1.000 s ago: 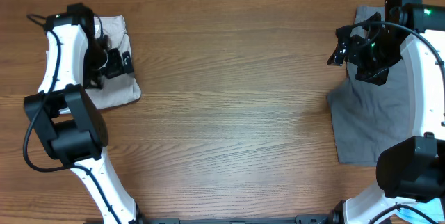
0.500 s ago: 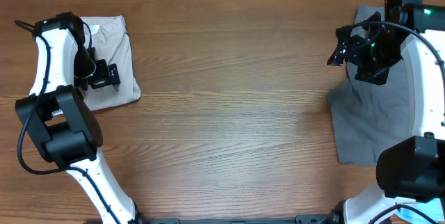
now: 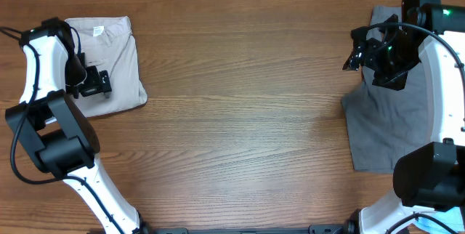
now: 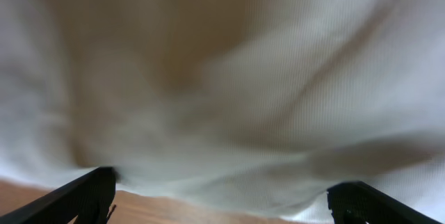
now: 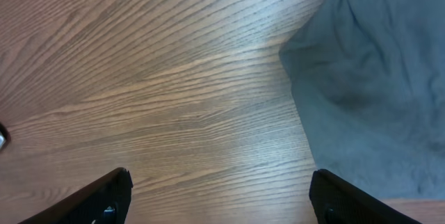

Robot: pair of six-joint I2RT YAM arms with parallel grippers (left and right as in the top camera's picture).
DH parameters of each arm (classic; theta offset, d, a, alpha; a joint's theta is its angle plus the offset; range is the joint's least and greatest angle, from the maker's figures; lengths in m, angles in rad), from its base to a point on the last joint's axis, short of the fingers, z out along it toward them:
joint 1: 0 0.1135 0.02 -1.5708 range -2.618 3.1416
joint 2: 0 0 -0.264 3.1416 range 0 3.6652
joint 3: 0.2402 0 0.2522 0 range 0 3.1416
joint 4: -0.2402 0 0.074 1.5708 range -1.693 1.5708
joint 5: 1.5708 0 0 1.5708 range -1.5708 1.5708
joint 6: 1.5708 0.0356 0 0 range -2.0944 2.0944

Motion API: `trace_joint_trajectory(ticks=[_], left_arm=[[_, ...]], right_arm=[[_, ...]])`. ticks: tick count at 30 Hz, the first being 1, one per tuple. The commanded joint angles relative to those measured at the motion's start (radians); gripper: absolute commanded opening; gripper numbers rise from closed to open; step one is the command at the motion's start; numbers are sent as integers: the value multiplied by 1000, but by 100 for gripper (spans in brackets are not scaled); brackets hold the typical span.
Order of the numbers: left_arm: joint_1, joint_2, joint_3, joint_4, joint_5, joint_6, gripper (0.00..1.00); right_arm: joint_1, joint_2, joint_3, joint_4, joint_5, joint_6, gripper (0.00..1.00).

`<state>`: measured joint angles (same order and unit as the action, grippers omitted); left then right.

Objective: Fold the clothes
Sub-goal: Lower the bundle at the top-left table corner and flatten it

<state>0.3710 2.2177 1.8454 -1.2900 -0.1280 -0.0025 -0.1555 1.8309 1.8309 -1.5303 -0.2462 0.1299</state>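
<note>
Both jaws open, nothing gripped
Left gripper (image 4: 222, 188) is spread wide just over the beige shorts (image 3: 116, 59), wrist view blurred; the shorts sit as a compact folded square at the far-left corner of the table (image 3: 240, 118) and look done. Right gripper (image 5: 221, 179) is spread over bare wood beside the grey garment (image 3: 385, 128), which lies loose and creased at the right edge, partly under the right arm; that one's left to fold. Nothing else in the way

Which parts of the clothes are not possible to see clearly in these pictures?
- Beige shorts: overhead, the left arm hides their left edge; the left wrist view is blurred, no seams or label readable.
- Grey garment: overhead, the right arm covers its right side; the right wrist frame edge cuts it off.
- Left pincer: contact with the shorts unclear.
</note>
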Motion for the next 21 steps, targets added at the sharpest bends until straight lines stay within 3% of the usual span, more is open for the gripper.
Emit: trace_joint_trajectory(ticks=[1,21], left_arm=[[1,66,-18,18,27,37,100],[-5,122,-18,441,13,49,100]], right_arm=[[5,-24,27,10,10,-8,86],[5,-24,27,27,43,-3,86]])
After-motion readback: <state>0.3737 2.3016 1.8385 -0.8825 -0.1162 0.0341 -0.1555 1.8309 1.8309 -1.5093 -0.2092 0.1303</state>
